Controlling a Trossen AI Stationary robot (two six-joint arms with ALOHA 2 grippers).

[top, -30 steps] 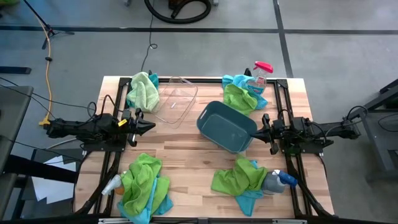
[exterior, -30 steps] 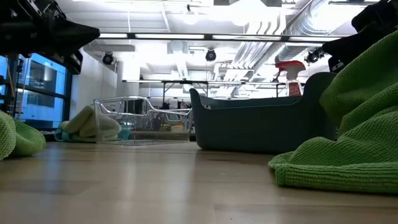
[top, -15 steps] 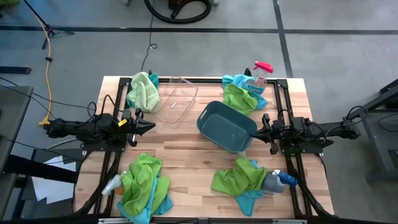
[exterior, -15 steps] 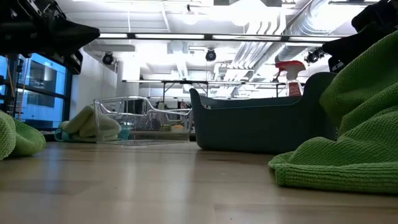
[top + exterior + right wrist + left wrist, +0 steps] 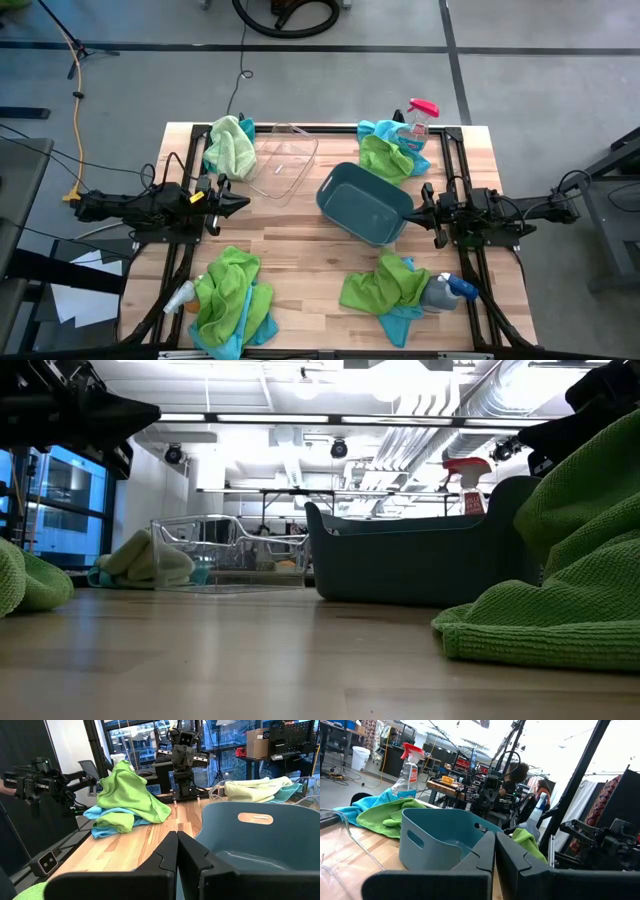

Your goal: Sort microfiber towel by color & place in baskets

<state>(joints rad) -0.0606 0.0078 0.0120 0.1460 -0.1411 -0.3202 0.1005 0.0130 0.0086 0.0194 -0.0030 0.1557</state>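
Basically both arms idle: left gripper (image 5: 240, 202) clenched and empty at the table's left edge, right gripper (image 5: 418, 209) clenched and empty, just right of the teal basket (image 5: 364, 203) at centre. Clear basket (image 5: 282, 160) sits far-left of it. Green and blue towel piles (image 5: 232, 300) lie at all four corners, none in baskets.

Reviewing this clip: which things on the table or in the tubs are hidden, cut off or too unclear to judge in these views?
- Teal tub: the low view shows only its outer wall, so not its floor.
- Blue towels under the green towels in the near-left pile: mostly covered, count unclear.
- Near-right spray bottle: body partly buried in towels, high view.
- Clear tub: rim faint in the high view.
- Left tool and right tool: both shut, holding nothing.
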